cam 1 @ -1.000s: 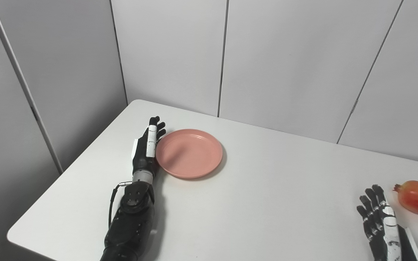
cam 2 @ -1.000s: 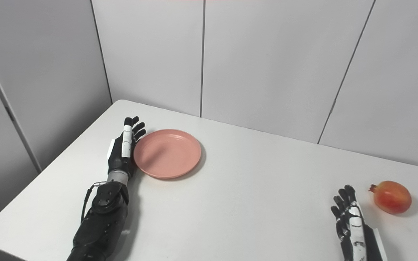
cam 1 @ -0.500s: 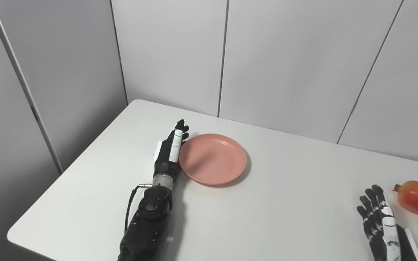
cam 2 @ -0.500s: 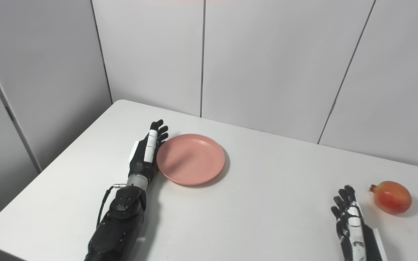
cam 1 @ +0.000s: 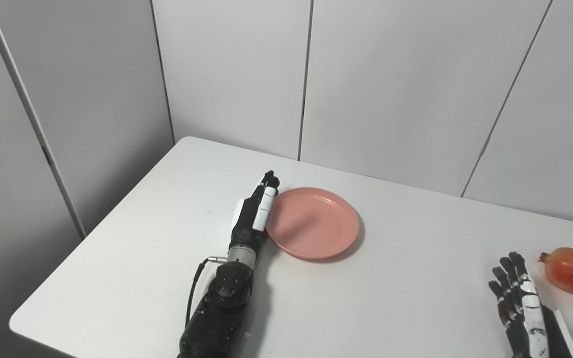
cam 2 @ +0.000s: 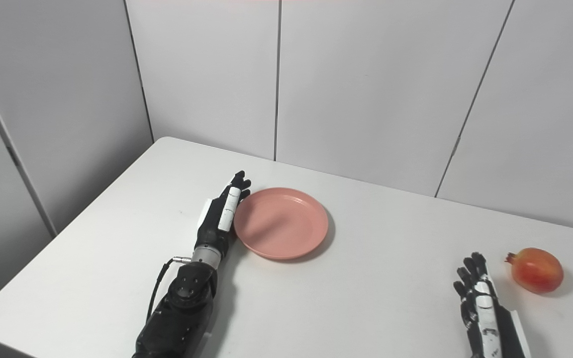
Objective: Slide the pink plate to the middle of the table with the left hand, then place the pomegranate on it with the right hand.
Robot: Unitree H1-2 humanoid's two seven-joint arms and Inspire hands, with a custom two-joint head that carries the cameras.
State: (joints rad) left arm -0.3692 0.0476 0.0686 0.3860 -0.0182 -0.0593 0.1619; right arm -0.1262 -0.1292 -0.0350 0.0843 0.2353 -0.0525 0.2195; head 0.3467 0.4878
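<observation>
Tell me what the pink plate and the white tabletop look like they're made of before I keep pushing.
The round pink plate: probably matte plastic or melamine, judging by its even colour, soft sheen and thin moulded rim. The white table: smooth laminate or coated board, with a uniform surface, faint reflections and rounded corners. Neither can be confirmed by look alone.

Plate (cam 1: 316, 226) on table (cam 1: 391, 298) left of centre, left hand (cam 1: 256, 214) against its left rim, pomegranate (cam 1: 571, 269) far right

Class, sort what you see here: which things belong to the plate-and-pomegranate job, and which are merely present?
Part of the job:
pink plate
pomegranate
left robot hand, flat against the plate's rim
right robot hand, open beside the fruit

Merely present:
white table
grey wall panels
</observation>
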